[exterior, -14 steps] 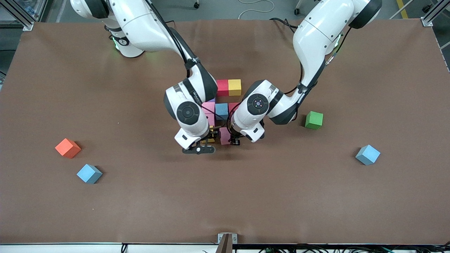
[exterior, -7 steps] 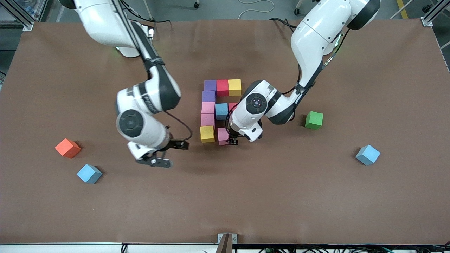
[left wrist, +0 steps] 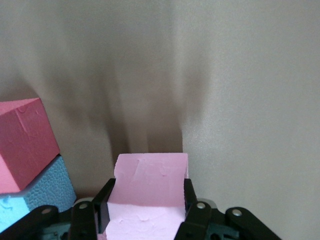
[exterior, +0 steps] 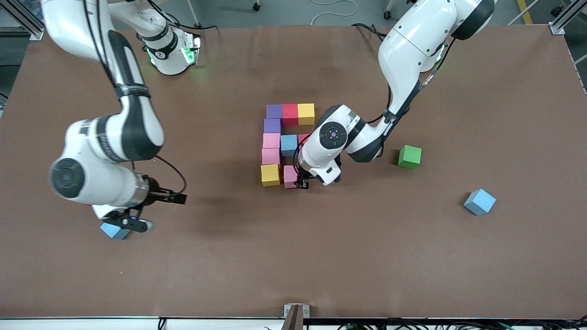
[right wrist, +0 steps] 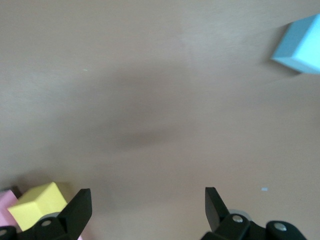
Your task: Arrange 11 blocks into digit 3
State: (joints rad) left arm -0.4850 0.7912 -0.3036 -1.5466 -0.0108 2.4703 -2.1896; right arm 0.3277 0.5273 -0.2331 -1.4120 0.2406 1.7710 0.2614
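**Inspector:** Front view first. You have the left gripper (exterior: 301,184) down at the table, at the end of the block figure nearest the camera. Its jaws are clamped on a pink block (exterior: 290,176), which sits just beside the yellow block (exterior: 270,174) that ends the column.

**Operator:** Does the wrist camera confirm the grip?

**Inspector:** It does. In the left wrist view you see the pink block (left wrist: 148,192) squeezed between both fingers (left wrist: 104,202), with a red block (left wrist: 24,142) and a light blue block (left wrist: 35,192) of the middle bar close by that gripper.

**Operator:** And the rest of the figure?

**Inspector:** Up from your left gripper runs the column: yellow, two pink, two purple. A red block (exterior: 290,114) and a second yellow block (exterior: 306,113) complete the top bar. The green block (exterior: 409,156) lies loose, toward the left arm's end of the table, apart from that gripper.

**Operator:** The right arm?

**Inspector:** Your right gripper (exterior: 133,221) hangs with its jaws wide apart and nothing between them, over a loose blue cube (exterior: 113,230), well away from the figure.
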